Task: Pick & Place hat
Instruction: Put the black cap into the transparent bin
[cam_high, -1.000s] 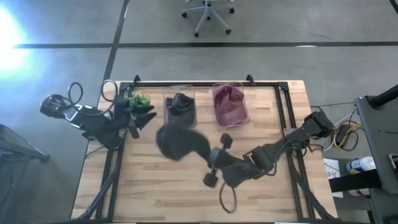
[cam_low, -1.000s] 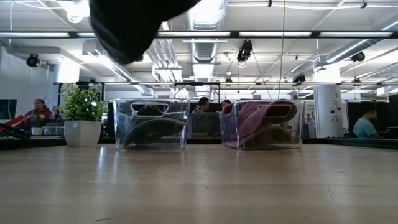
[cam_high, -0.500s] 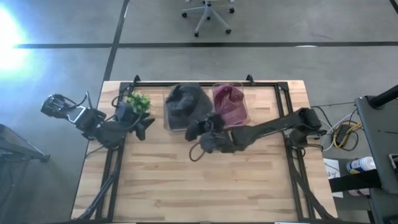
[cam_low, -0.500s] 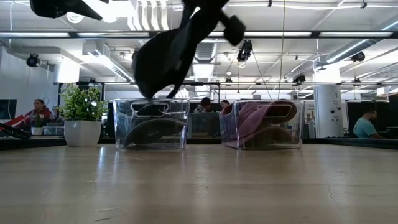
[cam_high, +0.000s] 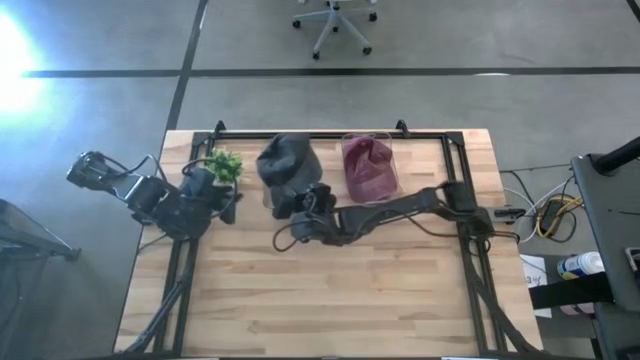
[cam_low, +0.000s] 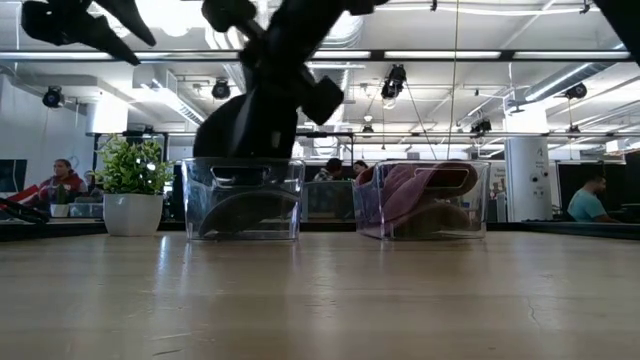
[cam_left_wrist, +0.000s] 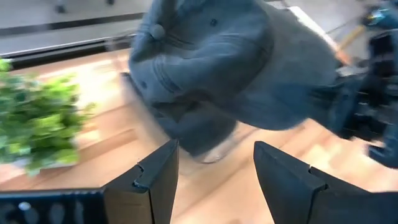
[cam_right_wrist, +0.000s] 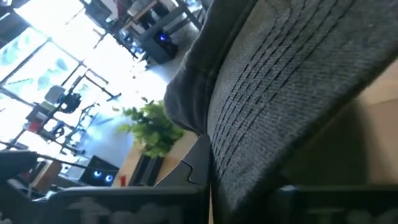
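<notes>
The right hand (cam_high: 300, 200) is clamped on the grey hat (cam_high: 284, 160) and holds it above the left clear bin (cam_low: 243, 200), beside the bin with a red hat (cam_high: 368, 168). The left hand (cam_left_wrist: 214, 171) is open, near the plant (cam_high: 224, 163) on the desk (cam_high: 400, 290).

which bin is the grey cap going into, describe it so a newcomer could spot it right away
Along the wooden table's far edge stand a potted plant and two clear plastic bins. The target is the left bin, next to the plant, under the grey cap carried by the right gripper. It holds a dark hat, while the right bin holds a maroon one.
</notes>
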